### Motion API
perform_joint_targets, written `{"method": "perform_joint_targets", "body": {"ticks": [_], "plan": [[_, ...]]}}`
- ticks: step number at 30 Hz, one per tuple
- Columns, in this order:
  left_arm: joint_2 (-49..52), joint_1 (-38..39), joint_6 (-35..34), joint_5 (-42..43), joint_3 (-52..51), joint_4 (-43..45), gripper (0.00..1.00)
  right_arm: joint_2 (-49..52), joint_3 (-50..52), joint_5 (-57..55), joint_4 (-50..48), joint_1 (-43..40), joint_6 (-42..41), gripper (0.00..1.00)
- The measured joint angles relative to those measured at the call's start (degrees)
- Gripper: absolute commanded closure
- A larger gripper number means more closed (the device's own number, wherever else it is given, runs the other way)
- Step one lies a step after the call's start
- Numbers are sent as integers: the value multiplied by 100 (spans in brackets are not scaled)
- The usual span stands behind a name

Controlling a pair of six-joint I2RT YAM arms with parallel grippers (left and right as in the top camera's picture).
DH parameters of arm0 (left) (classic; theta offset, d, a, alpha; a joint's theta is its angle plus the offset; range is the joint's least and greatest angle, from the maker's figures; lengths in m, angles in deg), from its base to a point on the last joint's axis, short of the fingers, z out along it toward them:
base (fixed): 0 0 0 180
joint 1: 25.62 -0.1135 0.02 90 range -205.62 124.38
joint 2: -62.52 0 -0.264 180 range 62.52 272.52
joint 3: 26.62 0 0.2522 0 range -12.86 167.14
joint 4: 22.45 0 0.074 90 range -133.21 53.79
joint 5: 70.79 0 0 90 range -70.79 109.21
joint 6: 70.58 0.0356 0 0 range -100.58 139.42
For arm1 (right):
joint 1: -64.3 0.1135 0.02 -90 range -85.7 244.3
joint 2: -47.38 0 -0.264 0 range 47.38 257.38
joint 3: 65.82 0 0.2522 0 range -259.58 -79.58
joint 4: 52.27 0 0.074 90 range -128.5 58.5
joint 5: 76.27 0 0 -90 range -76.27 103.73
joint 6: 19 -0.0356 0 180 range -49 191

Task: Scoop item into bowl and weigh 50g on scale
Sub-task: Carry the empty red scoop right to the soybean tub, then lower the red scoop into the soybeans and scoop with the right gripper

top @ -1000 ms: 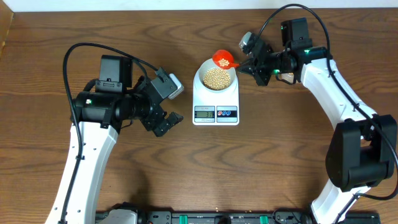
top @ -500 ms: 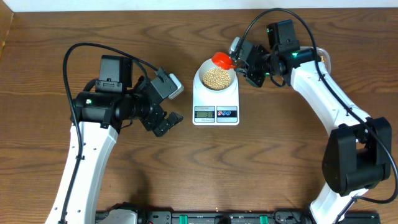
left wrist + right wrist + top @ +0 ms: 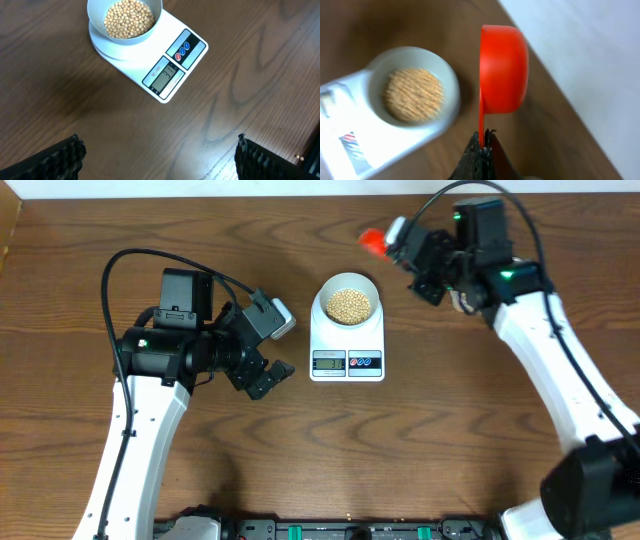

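Two arms work here, and only the right one has changed: half a second back its red plastic scoop (image 3: 372, 240) hung at the rim of the small round pale blue-white bowl (image 3: 125, 42); now we see it raised away toward the table's far edge, its handle pinched in the closed right gripper (image 3: 481, 147). The left gripper (image 3: 159, 157) is where it was, jaws spread wide and empty. We count one bowl, one small white rectangular digital scale (image 3: 347, 362) under it, one scoop, and many small round tan-yellow beans (image 3: 349, 303) heaped in the bowl. All sits on a dark brown wood-grain table (image 3: 450, 440), with a pale white surface (image 3: 580, 50) beyond its far edge.
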Motion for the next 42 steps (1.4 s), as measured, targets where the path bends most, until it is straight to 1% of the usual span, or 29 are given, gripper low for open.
{"method": "perform_joint_targets", "body": {"ticks": [5, 10, 15, 18, 27, 34, 42], "plan": [[0, 0, 0, -2, 0, 0, 2, -22, 0, -824, 273, -595, -254, 99], [0, 0, 0, -2, 0, 0, 2, -11, 0, -1121, 424, -1342, -713, 99], [0, 0, 0, 0, 0, 0, 2, 44, 0, -1220, 647, -1840, -1073, 99], [0, 0, 0, -2, 0, 0, 2, 216, 0, -1244, 911, -1882, -1172, 99], [0, 0, 0, -2, 0, 0, 2, 898, 0, -1298, 1091, -1843, -1217, 99], [0, 0, 0, 0, 0, 0, 2, 909, 0, -1290, 1244, -1812, -1296, 99], [0, 0, 0, -2, 0, 0, 2, 918, 24, -1266, 1187, -1812, -1298, 99]]}}
